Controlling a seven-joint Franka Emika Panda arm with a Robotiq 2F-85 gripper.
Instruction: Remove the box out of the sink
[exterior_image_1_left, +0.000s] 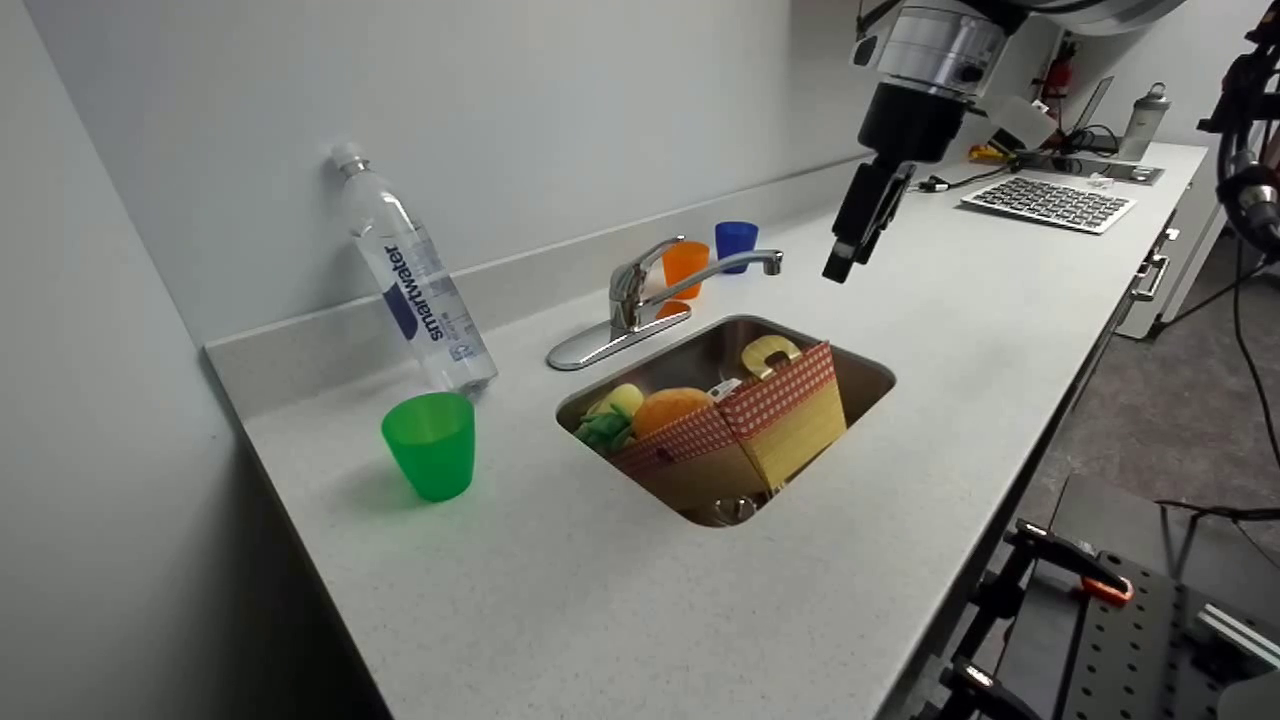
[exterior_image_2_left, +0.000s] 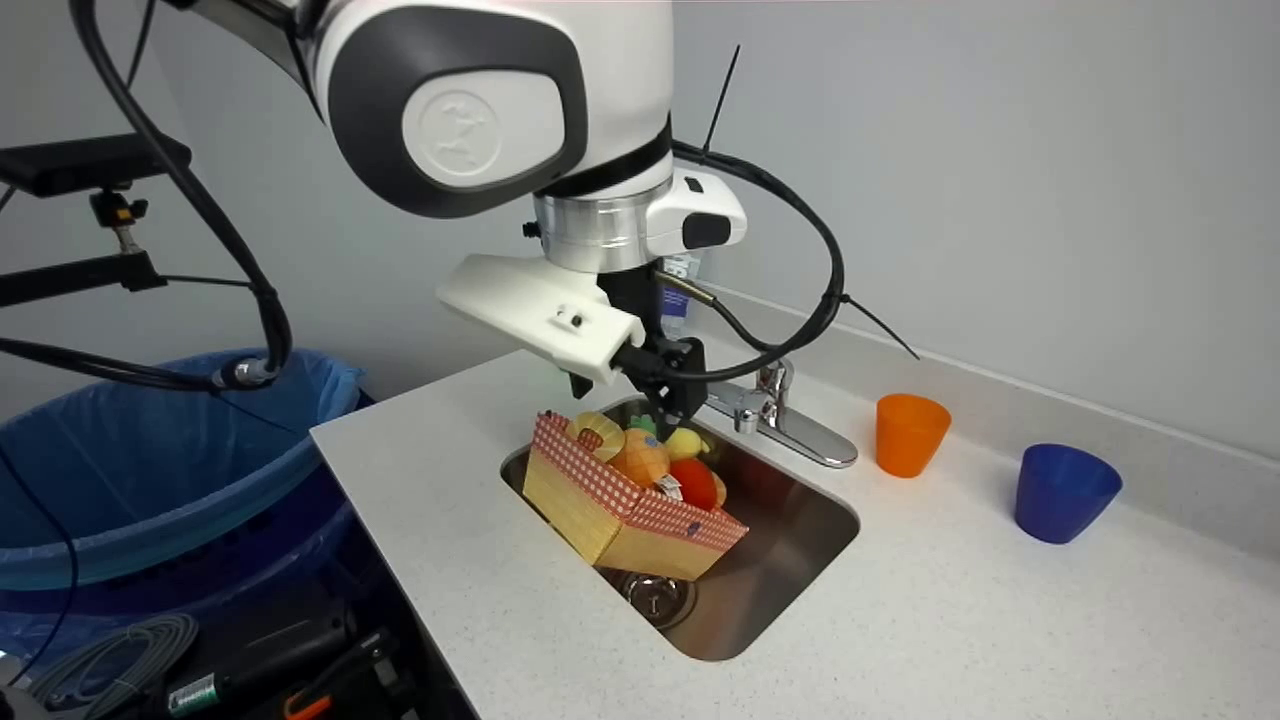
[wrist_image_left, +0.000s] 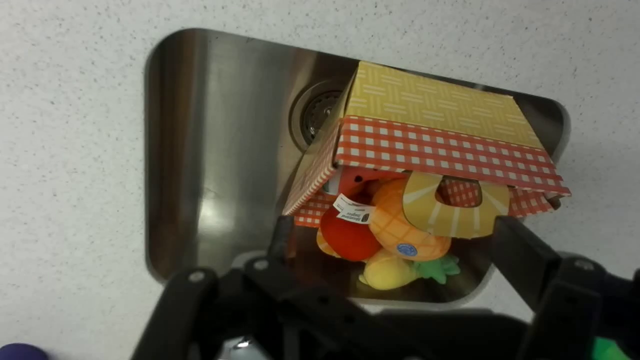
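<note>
At the left of the white speckled tabletop (exterior_image_1_left: 960, 330), in an exterior view, a tall clear plastic bottle with a blue label (exterior_image_1_left: 415, 290) stands on the far side, a translucent green plastic cup (exterior_image_1_left: 432, 450) nearer. Then comes the chrome faucet (exterior_image_1_left: 628, 300), with the rectangular stainless steel sink (exterior_image_1_left: 868, 385) on its near side. The yellow cardboard box with a red gingham rim (exterior_image_1_left: 795, 430) sits tilted inside the sink, plush fruit (exterior_image_1_left: 672, 408) crowding its mouth. Beyond the faucet stand an orange plastic cup (exterior_image_1_left: 684, 270) and, right of it, a blue plastic cup (exterior_image_1_left: 736, 245). Rightmost of these hangs the black two-finger hand (exterior_image_1_left: 849, 262), the box below it and to its left, apart. In the wrist view its fingers (wrist_image_left: 522, 260) are spread wide, holding nothing.

There the box's longer side appears to run left to right, roughly along the line from finger to finger. Pinching that wall, or its curved yellow handle flap (wrist_image_left: 452, 222), through its thickness would likely need a turn of the hand; the short left wall already lies more nearly across the fingers.
</note>
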